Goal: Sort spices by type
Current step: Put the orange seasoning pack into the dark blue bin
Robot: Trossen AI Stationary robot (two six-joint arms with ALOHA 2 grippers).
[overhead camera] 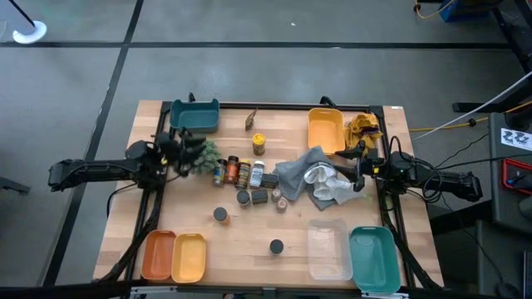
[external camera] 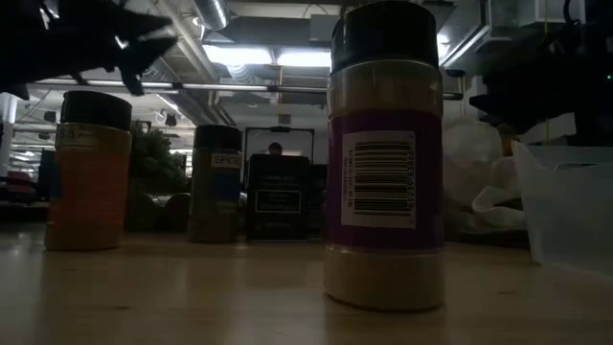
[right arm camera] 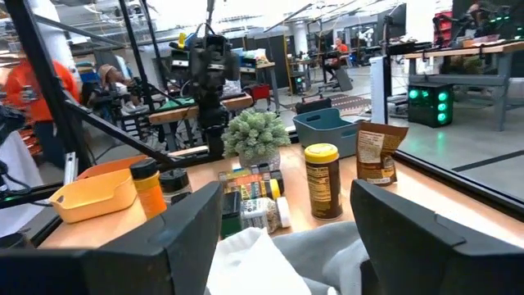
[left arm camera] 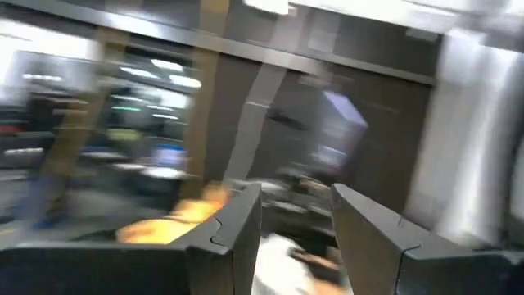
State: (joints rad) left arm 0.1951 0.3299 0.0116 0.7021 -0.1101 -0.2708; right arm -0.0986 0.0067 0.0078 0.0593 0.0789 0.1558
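The spices stand mid-table: a yellow-lidded jar (overhead camera: 258, 143), a tight cluster of jars (overhead camera: 237, 172), and loose dark-lidded ones (overhead camera: 259, 196), (overhead camera: 220, 214), (overhead camera: 276, 246). The low view shows one dark-lidded jar (external camera: 383, 153) close up. My left gripper (overhead camera: 179, 154) hovers open beside the green plant ball (overhead camera: 204, 154), its fingers (left arm camera: 237, 238) holding nothing. My right gripper (overhead camera: 357, 170) is open above the right edge of the grey and white cloths (overhead camera: 316, 178). Its wrist view looks over the cloth (right arm camera: 262, 254) at the yellow-lidded jar (right arm camera: 321, 180) and the cluster (right arm camera: 250, 201).
A teal bin (overhead camera: 194, 115) and a yellow bin (overhead camera: 326, 129) sit at the far edge, with a brown pouch (overhead camera: 251, 119) between them. Orange (overhead camera: 158, 253) and yellow (overhead camera: 189, 256) trays, a clear container (overhead camera: 326, 247) and a teal tray (overhead camera: 372, 257) line the near edge. A yellow cloth (overhead camera: 363, 126) lies far right.
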